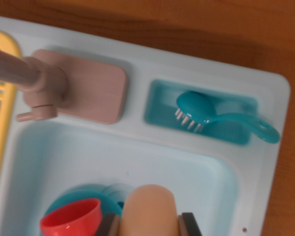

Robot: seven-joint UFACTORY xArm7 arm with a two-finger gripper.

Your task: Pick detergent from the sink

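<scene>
Wrist view, looking down into pale blue toy sink (137,162) on wooden tabletop (196,29). Tool (148,227) at bottom edge, two dark fingers (189,225) pressed against either side of peach-coloured detergent bottle (148,209); clenched on it. Bottle held up above the basin, rounded top between the fingers. Just to the wrist view's left of tool: red cup (73,222) resting over teal plate (96,199). Beyond tool, up-frame and left: pink faucet (44,86) on its pink base. Up-frame and right: teal brush (211,118) lying in a small recessed tray, bristles down. Yellow rack (2,98) at far left edge.
</scene>
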